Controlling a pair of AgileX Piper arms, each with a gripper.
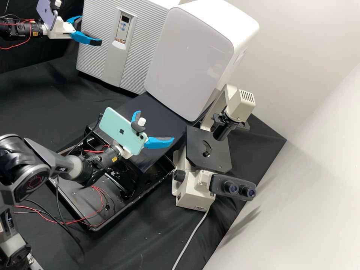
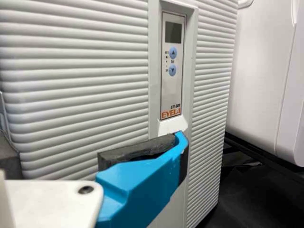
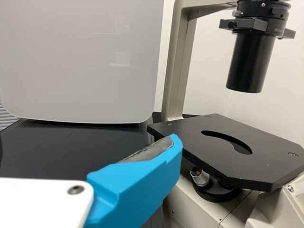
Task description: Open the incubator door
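Note:
At the upper left of the high view, my left gripper [image 1: 90, 30] stands open before the ribbed front of the grey-white incubator [image 1: 93, 48]. The incubator door [image 2: 76, 85] looks closed in the left wrist view. There, one blue finger of my left gripper [image 2: 99, 147] has its tip just below the pale tab [image 2: 172, 126] under the control panel [image 2: 172, 66]; I cannot tell whether they touch. My right gripper [image 1: 155, 125] is open and empty over the black stand, left of the microscope. A blue finger of my right gripper [image 3: 137, 183] shows in the right wrist view.
A white rounded cabinet [image 1: 187, 56] stands right beside the incubator. The microscope [image 1: 210, 150], with its black stage [image 3: 228, 147], is close to my right gripper. A black tray [image 1: 75, 198] with loose red and black wires lies under the right arm.

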